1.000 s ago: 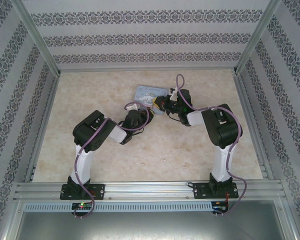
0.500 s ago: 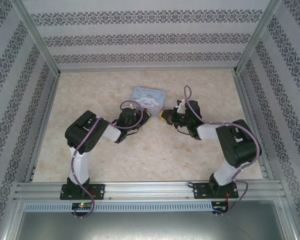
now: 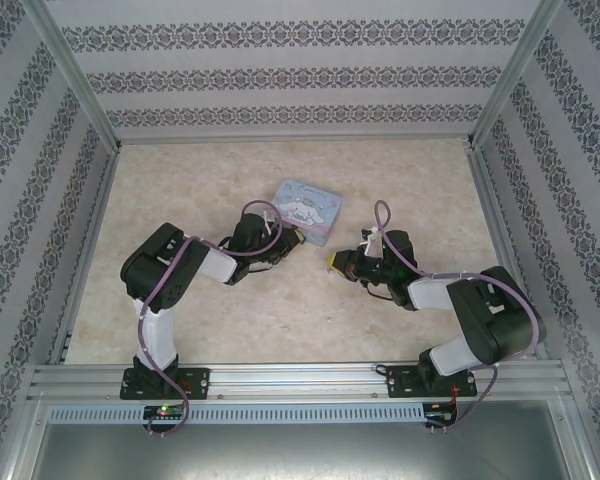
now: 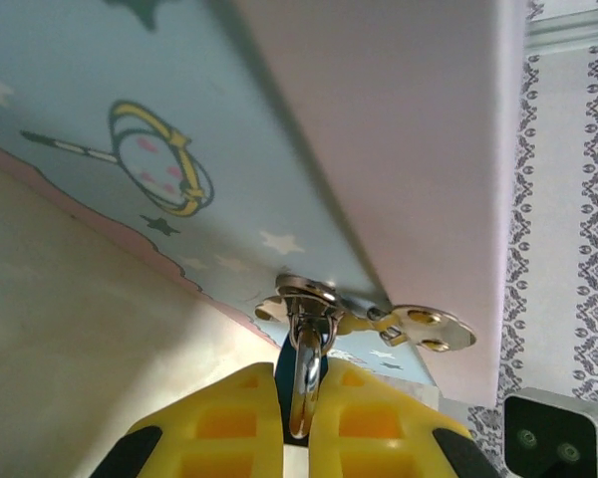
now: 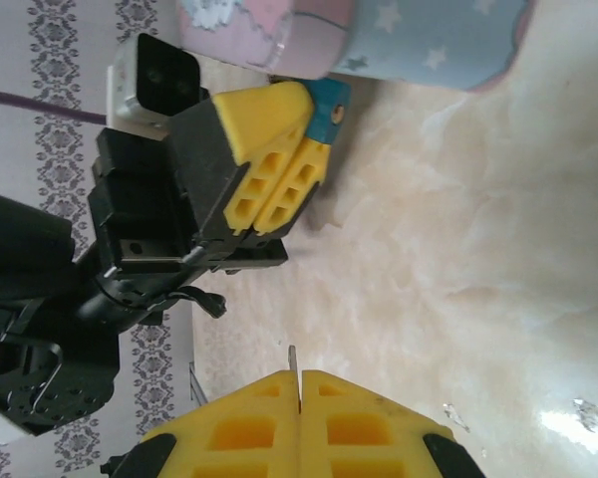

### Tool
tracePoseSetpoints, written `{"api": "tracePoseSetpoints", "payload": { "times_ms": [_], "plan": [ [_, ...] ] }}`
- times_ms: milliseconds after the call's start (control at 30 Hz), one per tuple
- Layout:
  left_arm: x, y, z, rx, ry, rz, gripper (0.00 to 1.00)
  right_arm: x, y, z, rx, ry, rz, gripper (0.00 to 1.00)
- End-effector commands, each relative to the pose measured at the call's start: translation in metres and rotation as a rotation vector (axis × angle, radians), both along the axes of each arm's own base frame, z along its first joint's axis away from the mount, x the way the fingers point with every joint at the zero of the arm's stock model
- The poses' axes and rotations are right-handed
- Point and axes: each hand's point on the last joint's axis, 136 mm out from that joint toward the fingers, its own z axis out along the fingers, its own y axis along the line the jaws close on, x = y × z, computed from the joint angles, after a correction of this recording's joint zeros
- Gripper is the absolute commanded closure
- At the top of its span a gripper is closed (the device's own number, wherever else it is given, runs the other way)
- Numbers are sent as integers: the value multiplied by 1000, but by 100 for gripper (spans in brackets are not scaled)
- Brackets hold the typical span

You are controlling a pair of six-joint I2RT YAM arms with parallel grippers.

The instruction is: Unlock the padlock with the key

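Observation:
In the left wrist view, my left gripper (image 4: 299, 378) is shut on the padlock (image 4: 283, 364), a tiny blue body. Its silvery shackle (image 4: 307, 370) runs up through the metal hasp (image 4: 305, 295) of the pale blue tin box (image 4: 130, 129). In the right wrist view, the left gripper (image 5: 304, 144) holds the blue padlock (image 5: 331, 108) against the box's edge. My right gripper (image 5: 299, 383) is shut on the key (image 5: 293, 366), with a thin blade edge poking out between the fingers. It sits well apart from the padlock. In the top view, the right gripper (image 3: 332, 262) is near and right of the left gripper (image 3: 292, 240).
The cartoon-printed tin box (image 3: 308, 210) lies mid-table, tilted, just beyond the left gripper. Bare marble-patterned table (image 3: 280, 310) lies between the arms and the near rail. Patterned walls enclose three sides.
The right gripper has drawn back from the box toward the near right, still shut. The tin box has shifted and turned a little. The left gripper keeps its hold at the box's edge.

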Motion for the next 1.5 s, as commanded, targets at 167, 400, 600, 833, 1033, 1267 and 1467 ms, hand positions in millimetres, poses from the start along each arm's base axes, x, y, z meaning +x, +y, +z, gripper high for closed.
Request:
{"api": "tracePoseSetpoints", "payload": {
  "times_ms": [167,400,600,833,1033,1267,1467],
  "plan": [
    [-16,3,4,-49,136,-1,100,-6,19,12,31,-81,45,100],
    [-20,5,18,-83,141,-26,100,-5,22,-10,44,-38,-9,100],
    [-23,7,20,-106,143,-36,100,-1,26,-27,114,1,-61,100],
    [-21,13,7,-31,139,-24,100,-6,44,-39,121,12,-34,100],
    [-22,18,-2,24,132,-21,100,-5,46,-11,162,-43,-37,100],
    [-21,19,-4,34,121,-20,100,12,37,33,162,-127,-56,100],
    [-18,17,1,28,102,-26,100,45,33,76,47,-239,-63,100]
  ]
}}
